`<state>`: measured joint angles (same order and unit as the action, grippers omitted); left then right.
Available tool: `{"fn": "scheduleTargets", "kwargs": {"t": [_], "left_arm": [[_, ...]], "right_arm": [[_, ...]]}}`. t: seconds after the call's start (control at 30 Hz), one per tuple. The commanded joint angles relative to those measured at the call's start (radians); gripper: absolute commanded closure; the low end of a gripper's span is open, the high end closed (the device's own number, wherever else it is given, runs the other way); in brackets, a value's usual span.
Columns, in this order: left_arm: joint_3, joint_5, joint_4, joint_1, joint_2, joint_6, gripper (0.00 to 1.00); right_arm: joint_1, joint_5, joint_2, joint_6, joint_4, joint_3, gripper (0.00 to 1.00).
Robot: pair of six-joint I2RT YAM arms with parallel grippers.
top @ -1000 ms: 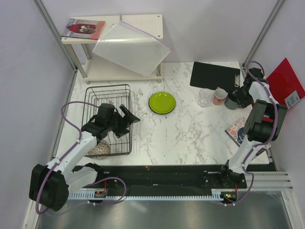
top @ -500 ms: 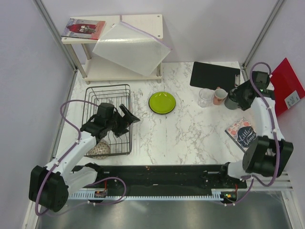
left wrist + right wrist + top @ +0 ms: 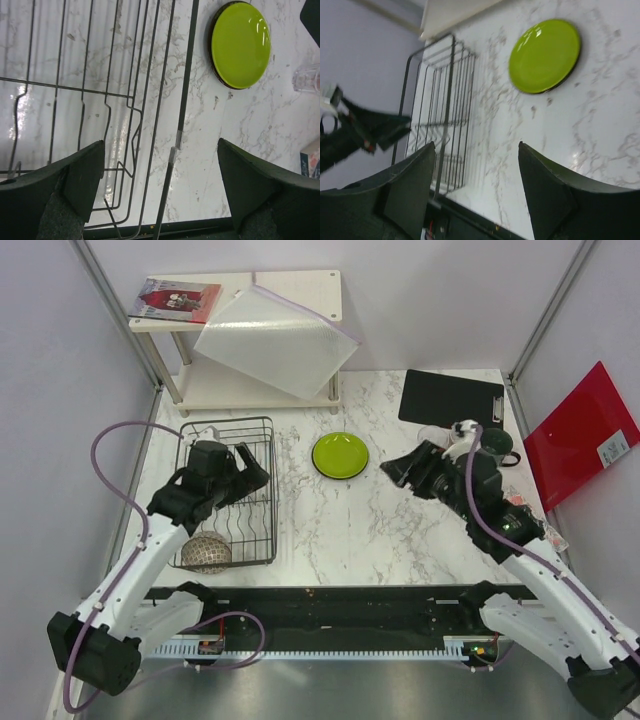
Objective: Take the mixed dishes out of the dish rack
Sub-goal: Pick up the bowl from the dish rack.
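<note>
Surface: white marble table (image 3: 400,530), grey walls closing it in, white shelf (image 3: 250,300) standing at the back. At left, dish rack (image 3: 228,490) is sitting with brown speckled bowl (image 3: 207,552) lying in its near end. Over the rack, left gripper (image 3: 250,465) is hovering, jaws gaping wide, empty. The lime-green plate (image 3: 340,455) is lying flat between rack and right gripper (image 3: 400,466), jaws parted, gripping nothing.
</note>
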<state>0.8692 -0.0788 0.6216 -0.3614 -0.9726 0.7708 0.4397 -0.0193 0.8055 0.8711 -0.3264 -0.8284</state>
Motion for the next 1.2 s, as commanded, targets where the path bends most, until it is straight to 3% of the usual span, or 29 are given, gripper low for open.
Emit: {"fn": "scheduleTargets", "kwargs": {"t": [0.0,0.17,0.3,0.47,0.67,0.87,1.17], "left_arm": [[0.086,-0.172,0.145,0.002,0.026,-0.110,0.01],[0.045,-0.246,0.242,0.002,0.188,0.017,0.01],[-0.128,-0.282,0.187,0.002,0.436,0.137,0.03],[-0.226,-0.325,0.159,0.001,0.594,0.271,0.08],[-0.231,-0.375,0.211,0.002,0.569,0.380,0.11],[-0.202,-0.400,0.331,0.002,0.431,0.502,0.13],[-0.004,-0.499,0.536,0.002,0.402,0.548,0.16]], "right_arm": [[0.247,0.100,0.006,-0.176,0.108,0.009,0.25],[0.479,0.174,0.098,-0.230,0.193,0.087,0.25],[0.527,0.133,0.179,-0.263,0.311,0.163,0.25],[0.531,0.113,0.236,-0.319,0.319,0.144,0.25],[0.531,0.131,0.247,-0.337,0.351,0.153,0.25],[0.533,0.139,0.247,-0.330,0.363,0.178,0.25],[0.531,0.131,0.288,-0.325,0.388,0.186,0.24]]}}
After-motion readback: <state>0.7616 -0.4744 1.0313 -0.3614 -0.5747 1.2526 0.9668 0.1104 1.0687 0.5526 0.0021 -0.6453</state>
